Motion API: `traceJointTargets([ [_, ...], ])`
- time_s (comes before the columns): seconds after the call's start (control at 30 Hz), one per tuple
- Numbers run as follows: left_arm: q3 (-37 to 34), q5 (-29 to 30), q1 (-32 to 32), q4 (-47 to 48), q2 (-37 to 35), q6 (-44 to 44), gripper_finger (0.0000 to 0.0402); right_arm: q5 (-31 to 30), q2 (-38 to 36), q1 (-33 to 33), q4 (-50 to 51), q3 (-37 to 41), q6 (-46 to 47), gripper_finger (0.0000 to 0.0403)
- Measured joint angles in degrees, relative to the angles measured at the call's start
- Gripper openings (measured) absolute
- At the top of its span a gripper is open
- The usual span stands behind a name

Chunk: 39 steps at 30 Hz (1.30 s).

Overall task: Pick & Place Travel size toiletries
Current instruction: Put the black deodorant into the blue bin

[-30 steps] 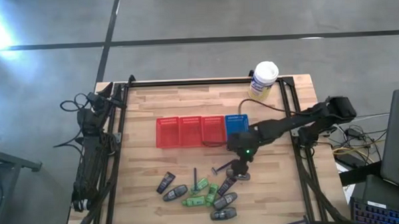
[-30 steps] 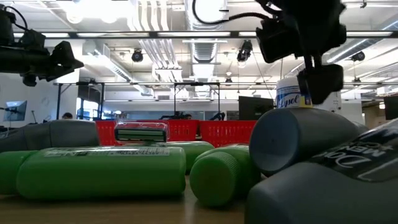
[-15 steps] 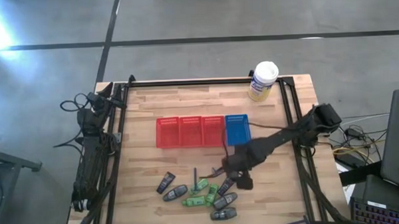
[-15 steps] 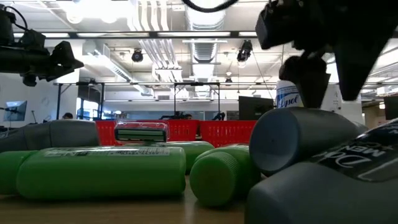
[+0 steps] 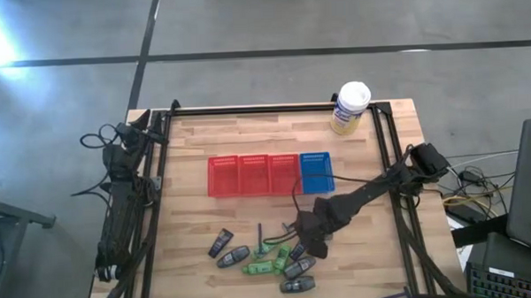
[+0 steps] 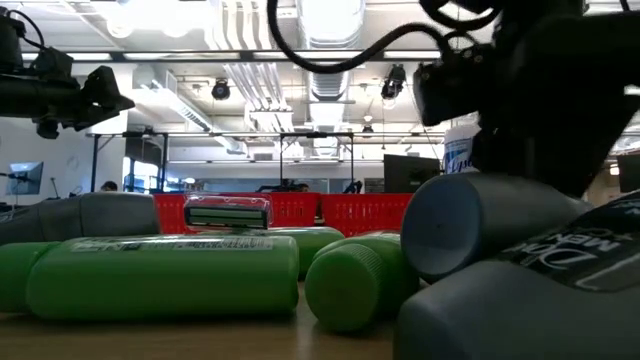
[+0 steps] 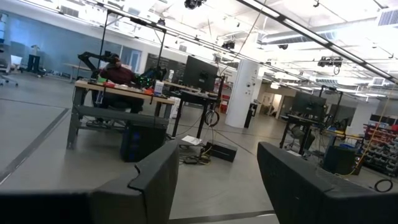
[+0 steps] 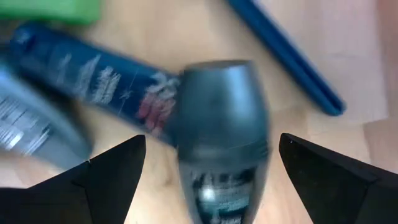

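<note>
The right end effector (image 8: pixel 205 180) has been lowered from beside the baskets (image 5: pixel 268 174) over a grey bottle (image 8: pixel 221 143), fingers spread, grasp pending.

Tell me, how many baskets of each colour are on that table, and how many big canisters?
Red baskets: 3
Blue basket: 1
White-lidded yellow canister: 1
Total: 5
</note>
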<state>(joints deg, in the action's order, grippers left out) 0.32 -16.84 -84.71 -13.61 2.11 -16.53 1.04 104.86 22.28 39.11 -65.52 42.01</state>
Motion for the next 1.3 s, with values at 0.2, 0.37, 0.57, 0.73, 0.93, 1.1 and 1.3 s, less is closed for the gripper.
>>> traceJointTargets([
  [0.2, 0.0, 0.0, 0.02, -0.01, 0.07, 0.0, 0.0222, -1.67, 0.02, -0.03, -0.99, 2.89, 4.78, 0.0347],
  [0.37, 0.0, 0.0, 0.04, -0.01, 0.07, 0.0, 0.0222, -1.54, -0.29, -0.11, -2.0, 4.42, 7.35, 0.0293],
  [0.57, 0.0, 0.0, 0.04, -0.01, 0.09, 0.0, 0.0222, -0.72, -0.76, -0.25, 1.98, 1.88, 7.67, 0.0205],
  [0.73, 0.0, 0.0, 0.04, 0.01, 0.09, 0.0, 0.0222, -1.75, -6.16, -0.11, 9.88, -2.34, 10.58, 0.0203],
  [0.93, 0.0, 0.0, 0.04, -0.01, 0.13, 0.0, 0.0222, -15.76, -17.71, -4.35, 22.25, -2.14, 37.09, 0.0203],
  [1.1, 0.0, 0.0, 0.04, -0.01, 0.15, 0.0, 0.0222, -20.5, -27.36, -15.37, 14.55, 6.75, 49.91, 0.0215],
  [1.3, 0.0, 0.0, 0.04, 0.0, 0.15, 0.0, 0.0222, -12.42, -29.74, -29.26, -6.49, 17.83, 42.35, 0.0215],
])
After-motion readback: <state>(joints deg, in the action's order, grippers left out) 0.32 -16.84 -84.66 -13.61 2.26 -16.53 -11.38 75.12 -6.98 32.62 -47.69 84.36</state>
